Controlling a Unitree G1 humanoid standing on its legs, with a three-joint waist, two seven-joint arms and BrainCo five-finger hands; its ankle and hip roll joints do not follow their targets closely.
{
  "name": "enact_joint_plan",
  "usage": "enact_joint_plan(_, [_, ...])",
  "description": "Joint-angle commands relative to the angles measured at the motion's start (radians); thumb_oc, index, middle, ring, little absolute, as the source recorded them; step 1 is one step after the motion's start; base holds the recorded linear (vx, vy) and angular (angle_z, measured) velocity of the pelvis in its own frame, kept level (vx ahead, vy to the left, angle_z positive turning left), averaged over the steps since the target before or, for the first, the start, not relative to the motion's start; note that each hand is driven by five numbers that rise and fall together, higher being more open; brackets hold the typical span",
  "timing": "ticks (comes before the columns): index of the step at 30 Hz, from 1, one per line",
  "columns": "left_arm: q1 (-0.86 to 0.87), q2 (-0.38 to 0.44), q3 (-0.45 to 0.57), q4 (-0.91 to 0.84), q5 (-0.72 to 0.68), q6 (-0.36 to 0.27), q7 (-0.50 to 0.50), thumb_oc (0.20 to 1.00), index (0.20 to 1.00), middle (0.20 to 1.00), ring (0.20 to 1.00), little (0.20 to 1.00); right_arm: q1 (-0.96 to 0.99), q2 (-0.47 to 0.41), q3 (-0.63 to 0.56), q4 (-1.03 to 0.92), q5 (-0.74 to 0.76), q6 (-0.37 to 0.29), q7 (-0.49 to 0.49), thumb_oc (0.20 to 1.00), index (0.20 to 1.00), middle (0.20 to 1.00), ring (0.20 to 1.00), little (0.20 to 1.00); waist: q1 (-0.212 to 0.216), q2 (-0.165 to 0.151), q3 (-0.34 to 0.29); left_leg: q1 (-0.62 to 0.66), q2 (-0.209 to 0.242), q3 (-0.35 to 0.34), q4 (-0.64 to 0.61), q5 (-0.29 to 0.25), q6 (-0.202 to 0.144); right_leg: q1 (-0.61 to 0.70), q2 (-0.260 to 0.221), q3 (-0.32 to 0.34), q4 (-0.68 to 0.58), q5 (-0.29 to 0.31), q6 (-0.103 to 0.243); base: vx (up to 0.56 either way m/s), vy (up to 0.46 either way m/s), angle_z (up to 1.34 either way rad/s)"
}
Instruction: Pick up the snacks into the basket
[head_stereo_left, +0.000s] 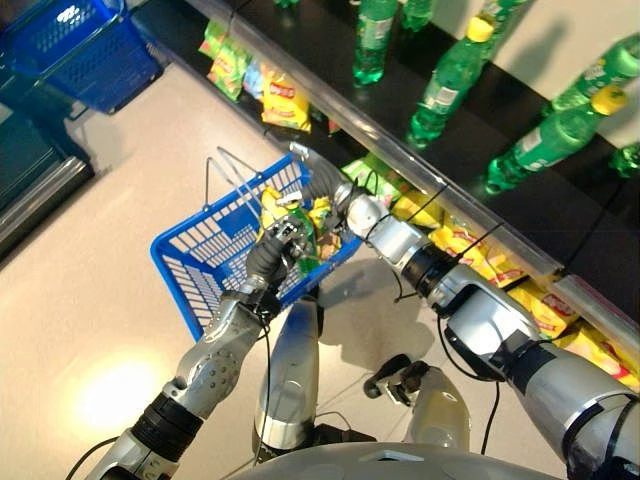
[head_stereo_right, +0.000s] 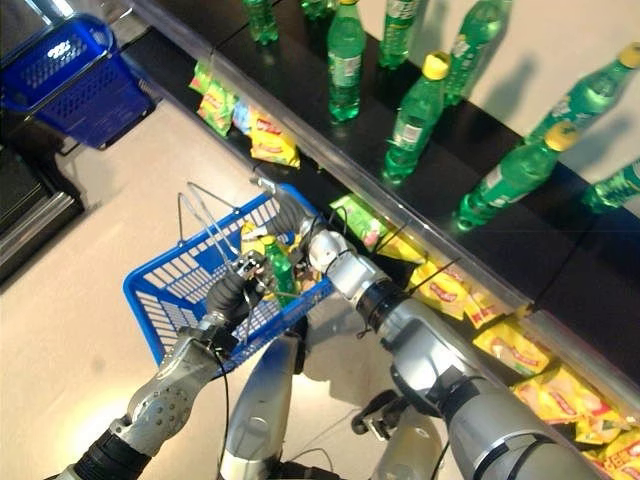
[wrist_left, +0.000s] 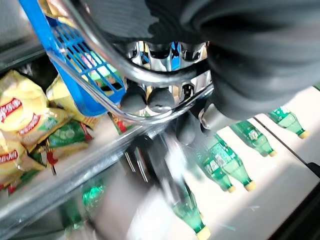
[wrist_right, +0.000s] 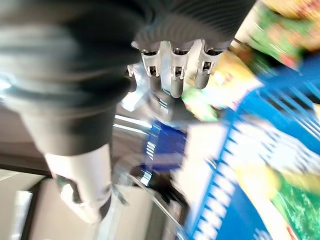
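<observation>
Partly done. Blue basket (head_stereo_left: 215, 255) hangs by its wire handle, left hand (head_stereo_left: 283, 240) fingers (wrist_left: 147, 97) clamped on it. Several snack bags (head_stereo_left: 285, 212) already inside. Right hand (head_stereo_left: 322, 185) over basket's far rim; it's open. More snacks (head_stereo_left: 480, 262) left on lower shelf (head_stereo_left: 500, 240), right.

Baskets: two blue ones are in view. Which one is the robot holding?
The nearer blue basket, holding snack bags; the left hand grips its wire handle. The other basket stands apart.

right robot hand (wrist_right: 172, 70): fingertips lost in blur
far basket (head_stereo_left: 75, 50): cut by picture edge
basket (head_stereo_left: 205, 255) near wall: cut by picture edge
</observation>
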Motion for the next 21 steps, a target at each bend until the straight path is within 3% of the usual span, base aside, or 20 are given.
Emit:
enact_joint_plan(1, [-0.043, -0.046, 0.081, -0.165, 0.106, -0.133, -0.053, 0.2, 0.2, 0.2, 0.2, 0.2, 0.033, -0.064, -0.06, -0.178, 0.039, -0.072, 0.007, 1.0, 1.0, 1.0, 1.0, 1.0, -0.024, -0.006, -0.063, 0.037, -0.008, 0.036, 0.005, -0.052, 0.043, -0.03, -0.023, 0.016, -0.067, 0.232, 0.074, 0.03, 0.013, -0.13])
enact_joint_plan(12, [0.065, -0.079, 0.187, -0.047, 0.129, -0.125, -0.061, 0.2, 0.2, 0.2, 0.2, 0.2, 0.349, -0.214, -0.17, -0.532, 0.121, -0.126, 0.083, 1.0, 1.0, 1.0, 1.0, 1.0, -0.077, -0.021, -0.116, 0.145, -0.016, 0.06, -0.1, -0.032, 0.044, 0.06, -0.019, 0.018, -0.17, 0.285, 0.097, 0.06, 0.015, -0.1])
enact_joint_plan(21, [0.151, -0.165, 0.279, 0.197, 0.169, -0.126, -0.089, 0.2, 0.2, 0.2, 0.2, 0.2, 0.665, -0.226, -0.227, -0.481, 0.289, -0.115, 0.206, 1.0, 1.0, 1.0, 1.0, 1.0, -0.123, -0.034, -0.207, 0.315, -0.03, 0.105, -0.336, 0.049, 0.029, 0.2, 0.028, 0.017, -0.403, 0.368, 0.114, 0.1, 0.004, -0.13])
